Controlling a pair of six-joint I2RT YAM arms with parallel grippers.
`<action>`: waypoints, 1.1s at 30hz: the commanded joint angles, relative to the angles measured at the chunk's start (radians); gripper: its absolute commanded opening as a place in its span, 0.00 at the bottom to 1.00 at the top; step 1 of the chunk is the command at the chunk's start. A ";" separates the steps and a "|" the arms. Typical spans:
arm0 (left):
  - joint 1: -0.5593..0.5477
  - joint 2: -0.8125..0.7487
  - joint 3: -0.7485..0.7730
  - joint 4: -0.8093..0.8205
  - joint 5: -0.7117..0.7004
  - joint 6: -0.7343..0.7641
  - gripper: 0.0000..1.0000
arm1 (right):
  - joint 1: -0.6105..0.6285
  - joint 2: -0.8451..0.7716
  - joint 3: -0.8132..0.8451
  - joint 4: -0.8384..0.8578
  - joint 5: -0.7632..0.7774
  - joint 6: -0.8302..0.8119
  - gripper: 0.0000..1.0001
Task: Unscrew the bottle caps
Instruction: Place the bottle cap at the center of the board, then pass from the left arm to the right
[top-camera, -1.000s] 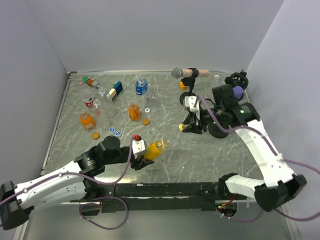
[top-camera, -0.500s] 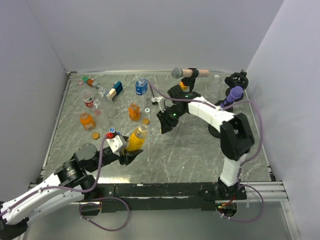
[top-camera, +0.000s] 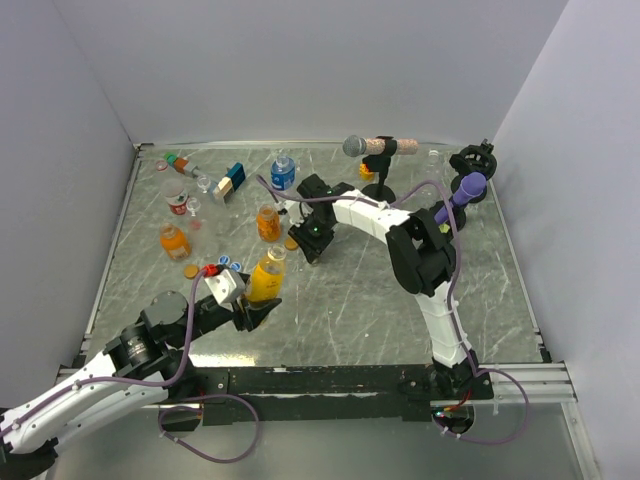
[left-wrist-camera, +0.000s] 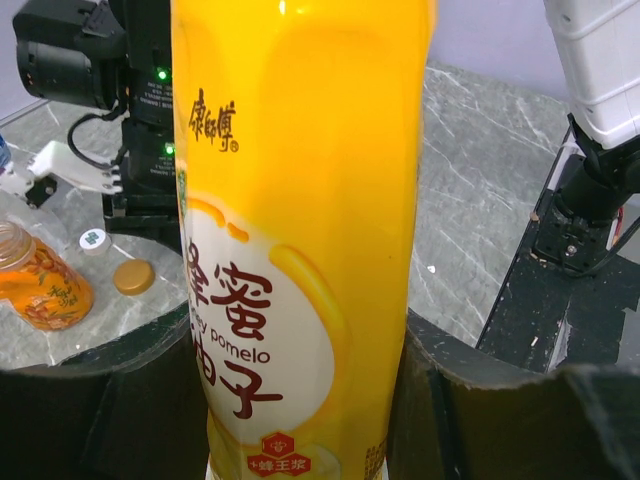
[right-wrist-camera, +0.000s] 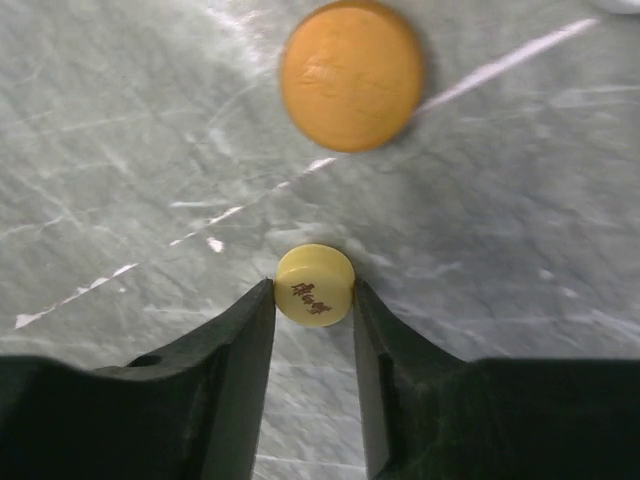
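**A:** So, what did your left gripper have?

**B:** It was closed around the yellow bottle, with one finger on each side of the lower body. I held the bottle over the near left part of the table, and its neck end pointed up.

**A:** And the right one?

**B:** My right gripper pinched the yellow cap. Both fingers pressed against its rim. This gripper pointed down over the middle of the table, beyond the bottle and apart from it.

**A:** Was something near the cap?

**B:** Yes. An orange cap lay flat on the table just beyond it, and they did not touch. An orange bottle stood near, to the left of that gripper. Whether the yellow cap rested on the table or hung just above it, I could not tell.
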 joint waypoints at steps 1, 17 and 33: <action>0.005 -0.012 0.012 0.116 -0.014 -0.026 0.26 | -0.004 -0.022 0.058 -0.034 0.057 -0.008 0.52; 0.005 0.031 -0.028 0.246 0.180 -0.073 0.26 | -0.111 -0.797 -0.377 -0.054 -0.503 -0.413 0.75; 0.005 0.203 -0.054 0.456 0.266 -0.095 0.26 | 0.004 -0.902 -0.365 0.157 -0.983 -0.161 0.96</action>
